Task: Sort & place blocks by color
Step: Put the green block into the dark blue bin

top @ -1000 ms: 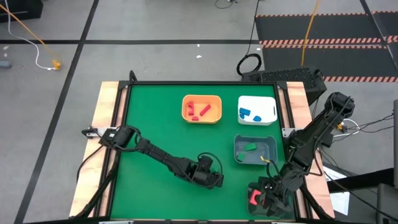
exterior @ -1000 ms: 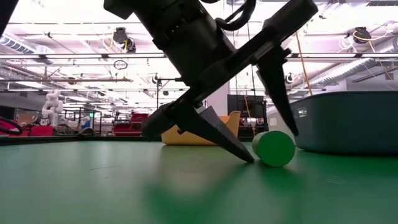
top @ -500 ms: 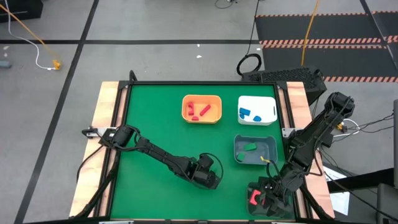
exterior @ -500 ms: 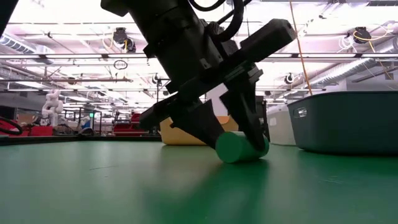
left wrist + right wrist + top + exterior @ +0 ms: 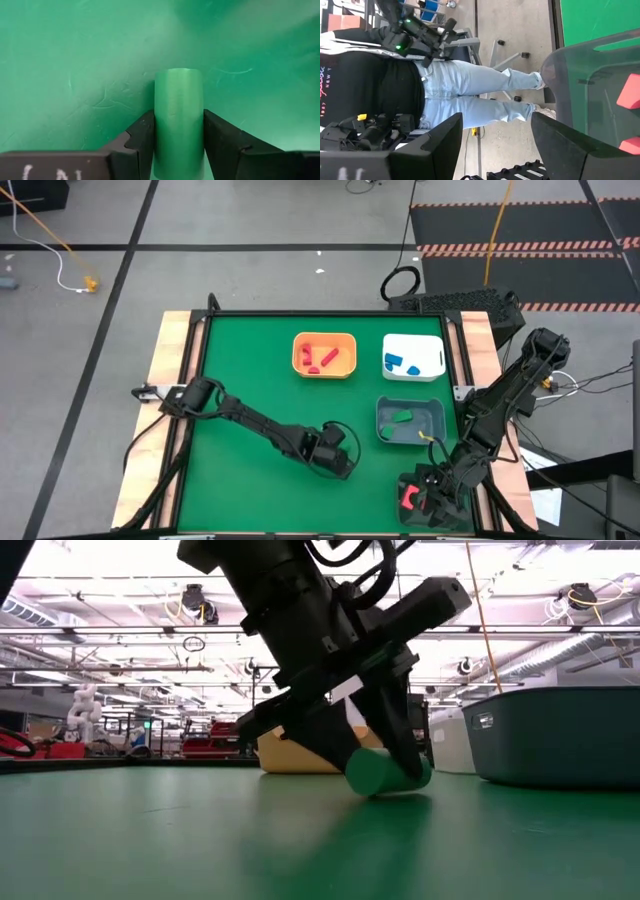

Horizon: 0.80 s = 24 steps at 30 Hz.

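**Left gripper clamps green cylinder on the mat**

The green cylinder (image 5: 178,120) lies on its side on the green table mat (image 5: 250,380), near the front, just left of the grey bin (image 5: 385,430). It is smooth and plain, with one round end face toward the low camera (image 5: 372,772). The left gripper (image 5: 178,142) holds it, one dark finger pressed against each long side. A second ago the fingers stood apart around the cylinder; now they are closed on it and it sits tilted between them.

Red blocks (image 5: 322,356) lie in the orange bin (image 5: 298,365), blue blocks (image 5: 404,364) in the white bin (image 5: 437,350), two green blocks (image 5: 401,417) in the grey one.

The right gripper (image 5: 496,145) rests off the table's front right corner, fingers partly open around nothing. Beyond it stands a person (image 5: 410,85) whose black top carries partly readable lettering, "NEW Y".
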Tool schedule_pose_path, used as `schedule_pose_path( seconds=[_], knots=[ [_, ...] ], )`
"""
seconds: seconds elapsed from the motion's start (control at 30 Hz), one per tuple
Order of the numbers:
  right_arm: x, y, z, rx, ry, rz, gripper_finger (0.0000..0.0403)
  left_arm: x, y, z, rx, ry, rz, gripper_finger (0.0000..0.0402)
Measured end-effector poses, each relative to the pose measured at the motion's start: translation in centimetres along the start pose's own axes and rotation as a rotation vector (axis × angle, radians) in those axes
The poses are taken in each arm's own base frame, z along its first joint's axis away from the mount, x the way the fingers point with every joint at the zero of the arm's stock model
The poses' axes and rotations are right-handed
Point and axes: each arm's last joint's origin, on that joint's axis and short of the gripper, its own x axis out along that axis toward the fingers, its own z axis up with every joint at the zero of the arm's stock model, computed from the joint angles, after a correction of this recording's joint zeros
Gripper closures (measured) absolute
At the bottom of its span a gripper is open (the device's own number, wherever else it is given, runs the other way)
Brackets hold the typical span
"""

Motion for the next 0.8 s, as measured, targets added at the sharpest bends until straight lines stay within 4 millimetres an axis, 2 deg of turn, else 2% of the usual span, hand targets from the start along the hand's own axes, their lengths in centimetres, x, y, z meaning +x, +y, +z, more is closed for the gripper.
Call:
schedule_pose_path(
  seconds=[0.07,0.23,0.37,0.43,0.63,0.8],
  knots=[
    [0.0,0.0,0.0,0.0,-0.005,0.002,0.0177,-0.2,-0.1,0.5,0.012,-0.016,-0.022,0.0265],
    [-0.1,0.0,0.6,-0.015,-0.082,-0.008,0.0177,-2.5,-1.0,2.5,0.016,-0.082,-0.101,0.0266],
    [-0.3,-0.3,1.6,-0.053,-0.192,-0.041,0.0177,-3.2,-1.4,3.3,0.057,-0.121,-0.153,0.0266],
    [-0.4,-0.4,2.3,-0.08,-0.268,-0.058,0.0177,-4.2,-1.7,3.8,0.085,-0.137,-0.181,0.0266],
    [-1.1,-0.6,4.3,-0.259,-0.498,-0.148,0.0177,-6.5,-2.7,4.8,0.145,-0.152,-0.31,0.0266],
    [-1.9,-0.1,6.2,-0.428,-0.693,-0.195,0.0177,-9.6,-3.0,5.5,0.227,-0.171,-0.353,0.0266]
  ],
)
